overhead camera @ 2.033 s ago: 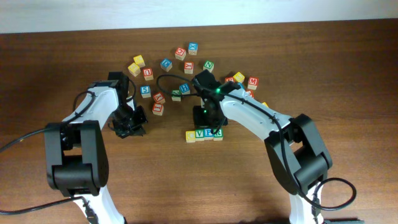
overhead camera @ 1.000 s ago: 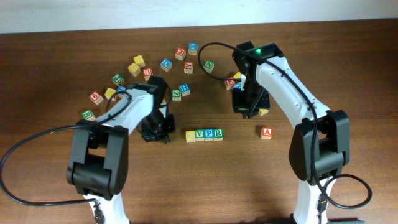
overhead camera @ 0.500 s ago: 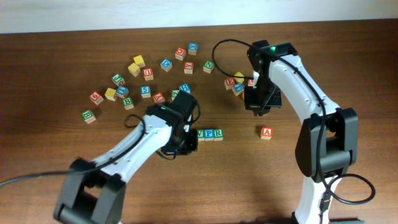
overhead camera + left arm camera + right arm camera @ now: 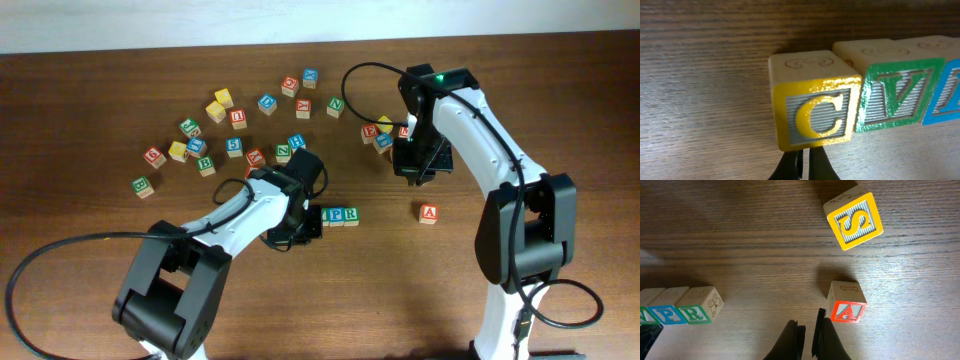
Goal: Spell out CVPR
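Observation:
A row of letter blocks lies on the wooden table. In the left wrist view it reads yellow C (image 4: 812, 107), green V (image 4: 895, 95), then a blue block cut off by the frame edge (image 4: 951, 92). My left gripper (image 4: 805, 162) is shut and empty, its fingertips right at the C block's near face. In the overhead view the left gripper (image 4: 298, 226) hides C and V; only P (image 4: 334, 216) and R (image 4: 350, 215) show. My right gripper (image 4: 415, 168) is shut and empty, away to the right of the row (image 4: 675, 312), near a red A block (image 4: 846, 307).
Several loose letter blocks (image 4: 235, 145) lie scattered across the back of the table. A few more (image 4: 378, 132) sit beside the right gripper. A yellow S block (image 4: 854, 220) lies beyond the red A block (image 4: 428, 212). A black cable loops over the blocks.
My left arm swung right to the row's left end and now covers C and V. My right arm left the row, moved back-right, and has held still for the last half second.

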Motion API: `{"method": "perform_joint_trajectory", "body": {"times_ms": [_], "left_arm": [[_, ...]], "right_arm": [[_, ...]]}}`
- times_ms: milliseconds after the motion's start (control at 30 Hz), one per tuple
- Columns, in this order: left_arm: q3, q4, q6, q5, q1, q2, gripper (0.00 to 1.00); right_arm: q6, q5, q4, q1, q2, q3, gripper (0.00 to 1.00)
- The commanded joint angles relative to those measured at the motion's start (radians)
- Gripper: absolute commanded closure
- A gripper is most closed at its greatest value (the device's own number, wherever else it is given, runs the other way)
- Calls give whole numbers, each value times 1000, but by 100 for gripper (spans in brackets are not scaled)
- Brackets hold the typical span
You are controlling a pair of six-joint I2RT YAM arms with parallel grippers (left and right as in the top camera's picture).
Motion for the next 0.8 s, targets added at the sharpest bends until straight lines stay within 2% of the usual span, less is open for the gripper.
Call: {"method": "perform_joint_trajectory", "body": {"times_ms": [0, 767], "left_arm": [[-2, 2, -10, -28, 0, 10, 100], [-2, 36, -9, -42, 1, 10, 100]], "right_arm": [[-8, 8, 0, 0, 1, -3, 96], [-8, 1, -1, 0, 1, -3, 96]]}}
